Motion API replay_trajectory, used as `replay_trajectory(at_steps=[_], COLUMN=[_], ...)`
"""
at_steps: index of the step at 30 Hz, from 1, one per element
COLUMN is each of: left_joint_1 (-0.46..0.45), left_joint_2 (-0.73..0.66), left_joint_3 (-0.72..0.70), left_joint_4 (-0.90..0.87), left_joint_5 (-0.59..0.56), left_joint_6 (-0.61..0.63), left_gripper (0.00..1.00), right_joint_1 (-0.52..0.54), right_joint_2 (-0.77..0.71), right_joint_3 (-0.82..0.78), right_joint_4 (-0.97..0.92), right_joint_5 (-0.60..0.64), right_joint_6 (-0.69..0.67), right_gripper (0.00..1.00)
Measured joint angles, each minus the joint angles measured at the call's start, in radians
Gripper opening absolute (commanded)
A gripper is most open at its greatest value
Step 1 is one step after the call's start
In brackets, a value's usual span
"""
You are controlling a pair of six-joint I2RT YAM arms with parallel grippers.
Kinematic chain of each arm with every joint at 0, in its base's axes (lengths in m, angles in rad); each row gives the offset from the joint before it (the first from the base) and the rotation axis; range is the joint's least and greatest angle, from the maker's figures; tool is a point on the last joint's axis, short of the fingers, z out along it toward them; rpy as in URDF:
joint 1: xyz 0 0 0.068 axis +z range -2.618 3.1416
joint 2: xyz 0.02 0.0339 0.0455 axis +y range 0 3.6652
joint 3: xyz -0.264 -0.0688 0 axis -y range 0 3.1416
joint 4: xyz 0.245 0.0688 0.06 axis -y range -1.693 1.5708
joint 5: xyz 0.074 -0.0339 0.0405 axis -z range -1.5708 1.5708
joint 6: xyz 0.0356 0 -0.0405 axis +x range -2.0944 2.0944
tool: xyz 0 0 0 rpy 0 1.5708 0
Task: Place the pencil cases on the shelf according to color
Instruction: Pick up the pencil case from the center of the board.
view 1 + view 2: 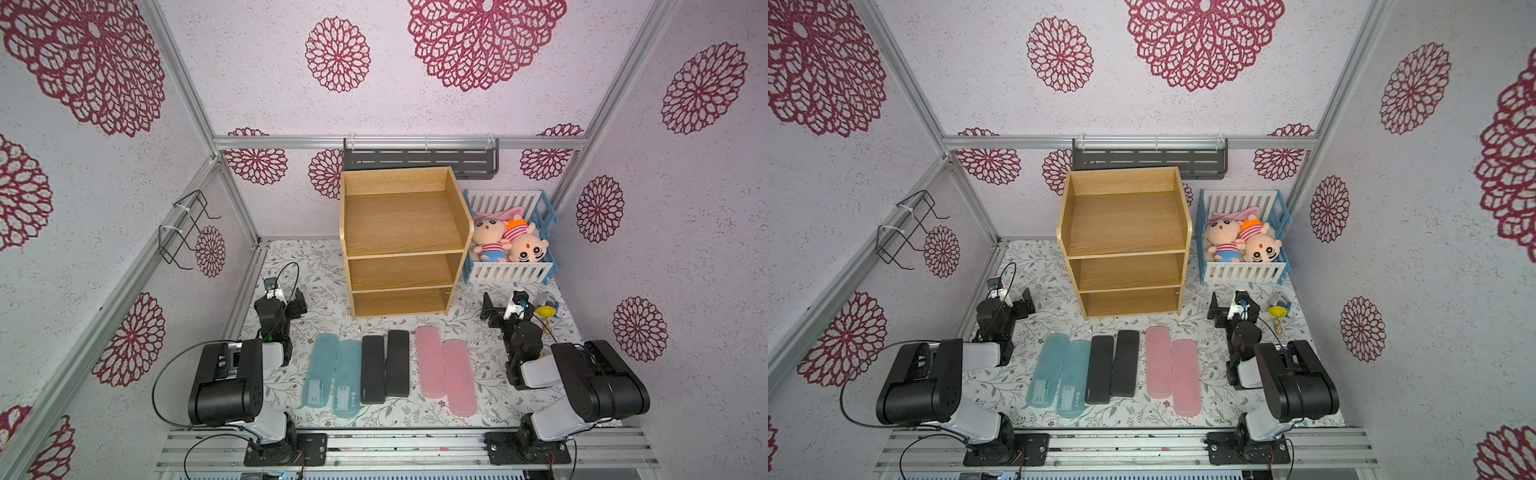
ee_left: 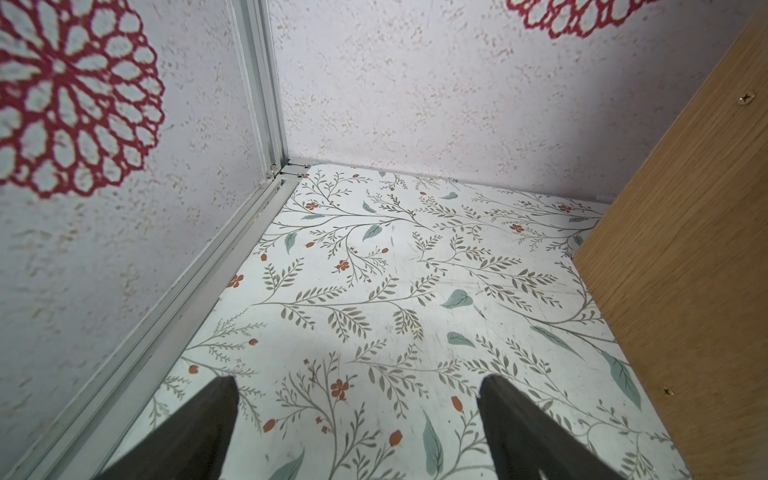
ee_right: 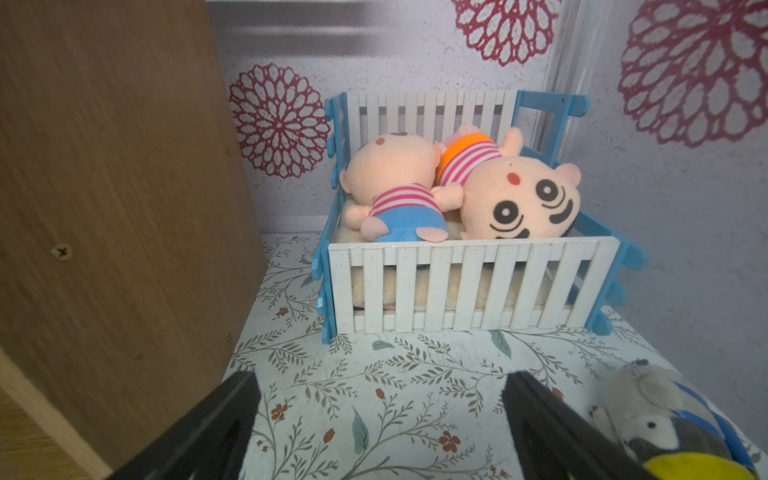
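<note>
Pencil cases [image 1: 372, 370] lie paired by colour on the table [image 1: 453, 328] before the shelf [image 1: 401, 224] in both top views. Left wrist view: left claw [image 2: 358, 379] spread over the table. Right wrist view: right claw [image 3: 381, 374] spread, facing the crib [image 3: 469, 286].

Soft, even, diffuse light fills both top views, leaving the table [image 1: 469, 332] bright and shadows faint; the shelf [image 1: 401, 226] darkens in its lowest tier. Perspective slants the straight frame rails [image 1: 183, 79] outward. In the wrist views the left gripper [image 2: 357, 386] and right gripper [image 3: 380, 380] blur out of focus, and the shelf's side panel looks dim.
</note>
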Motion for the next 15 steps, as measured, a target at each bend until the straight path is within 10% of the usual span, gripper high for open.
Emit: replay_trajectory(at_steps=[7,15], left_joint_1=[-0.002,-0.006], left_joint_2=[-0.267,-0.51], left_joint_3=[-0.053,0.236], left_joint_4=[-0.128,-0.683], left_joint_5=[-0.097,-0.261], left_joint_6=[-0.053,-0.331], left_gripper=[0.97,0.97], right_joint_1=[0.0,0.01], right_joint_2=[-0.19,-0.43], right_joint_3=[0.062,0.251], right_joint_4=[-0.274,-0.812], right_joint_5=[0.089,0.109], right_joint_6=[0.065,0.223], right_gripper=[0.99,0.99])
